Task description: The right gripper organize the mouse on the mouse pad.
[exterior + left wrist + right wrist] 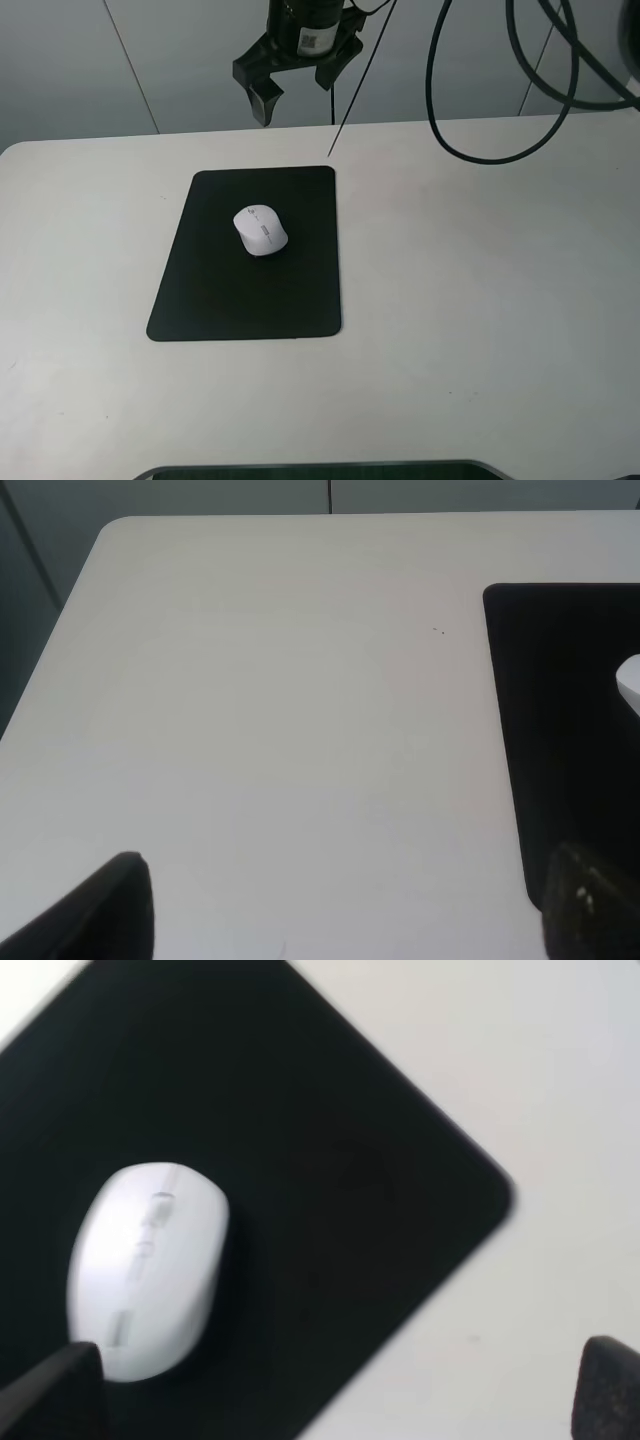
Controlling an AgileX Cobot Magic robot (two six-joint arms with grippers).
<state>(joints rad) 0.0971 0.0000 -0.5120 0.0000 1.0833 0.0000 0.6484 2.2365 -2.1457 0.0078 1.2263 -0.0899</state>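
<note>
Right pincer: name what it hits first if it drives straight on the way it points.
The right pincer would probably land on the mouse pad, beside the mouse; depth is unclear.

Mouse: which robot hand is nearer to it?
Right. The right hand hangs above, beyond the mouse; the left hand is over bare table, beside the pad.

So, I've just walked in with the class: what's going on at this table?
The white mouse lies on the black mouse pad, in its far half, with nothing touching it. The right gripper hangs open, raised near the table's far side, holding nothing. The left gripper is open over bare table beside the pad.
</note>
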